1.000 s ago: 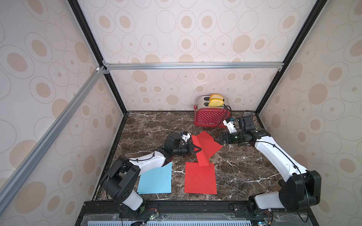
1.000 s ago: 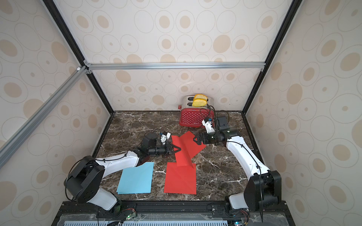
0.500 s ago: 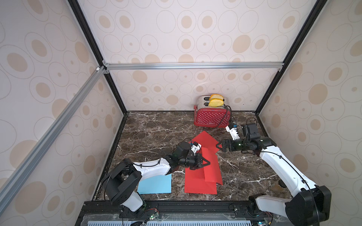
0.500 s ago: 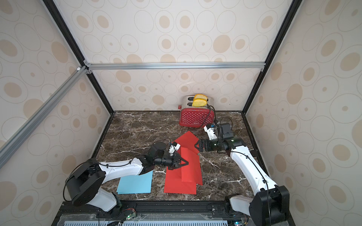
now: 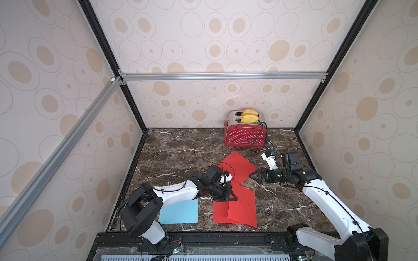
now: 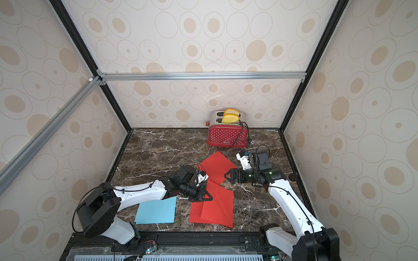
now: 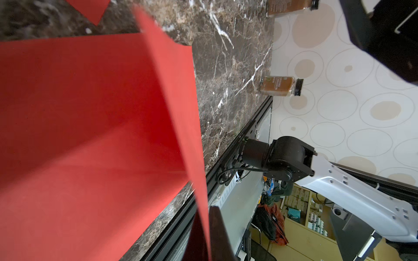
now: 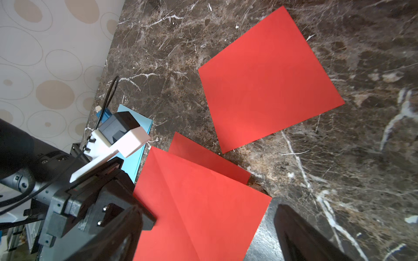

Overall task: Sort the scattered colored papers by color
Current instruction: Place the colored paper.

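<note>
Dark marble tabletop (image 5: 181,153) carries the sorting: the left gripper (image 5: 231,197) is pinched shut on an edge of the held red sheet (image 5: 243,210), which drapes askew over the lower red sheet (image 5: 219,215) at the front, near the blue sheet (image 5: 181,212). The third red sheet (image 5: 237,167) lies apart, nearer the toaster (image 5: 244,135), with the right gripper (image 5: 252,175) spread wide and empty just beside it. Letting go now would likely leave a crooked pile; dragging could shove the sheet beneath or crease the thin paper.

Bright, even light; soft shadows. Top views sharp, edges bowed. Beside left gripper (image 5: 231,197), red paper (image 7: 176,95) blurred.
</note>
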Controlling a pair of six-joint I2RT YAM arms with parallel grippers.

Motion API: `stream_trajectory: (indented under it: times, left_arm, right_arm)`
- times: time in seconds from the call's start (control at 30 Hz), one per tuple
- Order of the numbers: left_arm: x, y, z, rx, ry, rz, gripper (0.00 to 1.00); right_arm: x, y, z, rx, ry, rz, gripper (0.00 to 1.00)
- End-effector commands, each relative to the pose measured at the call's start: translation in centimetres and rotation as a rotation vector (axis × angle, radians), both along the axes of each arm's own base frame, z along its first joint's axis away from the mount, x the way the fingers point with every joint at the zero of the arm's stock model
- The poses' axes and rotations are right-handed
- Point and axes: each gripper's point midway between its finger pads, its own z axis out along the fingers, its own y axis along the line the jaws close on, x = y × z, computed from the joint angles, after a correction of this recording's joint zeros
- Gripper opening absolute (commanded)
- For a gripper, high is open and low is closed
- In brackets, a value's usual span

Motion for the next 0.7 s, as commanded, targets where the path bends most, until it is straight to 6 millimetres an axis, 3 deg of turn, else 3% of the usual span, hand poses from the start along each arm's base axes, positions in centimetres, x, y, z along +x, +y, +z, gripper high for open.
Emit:
stream_trajectory:
  times: [0.0, 0.37, 0.67]
  left_arm:
    - [-0.3, 0.8, 0.5, 0.022, -0.048, -0.031, 0.00]
    - [0.4, 3.0, -0.8, 0.135, -0.122, 0.035, 0.00]
    - [1.1, 3.1, -1.6, 0.159, -0.132, 0.069, 0.00]
  right_arm:
    - [-0.6, 0.4, 0.0, 0.047, 0.010, 0.006, 0.97]
    - [-2.6, 0.6, -2.4, 0.104, 0.072, 0.003, 0.95]
    - [-2.8, 1.0, -2.9, 0.126, 0.097, 0.021, 0.95]
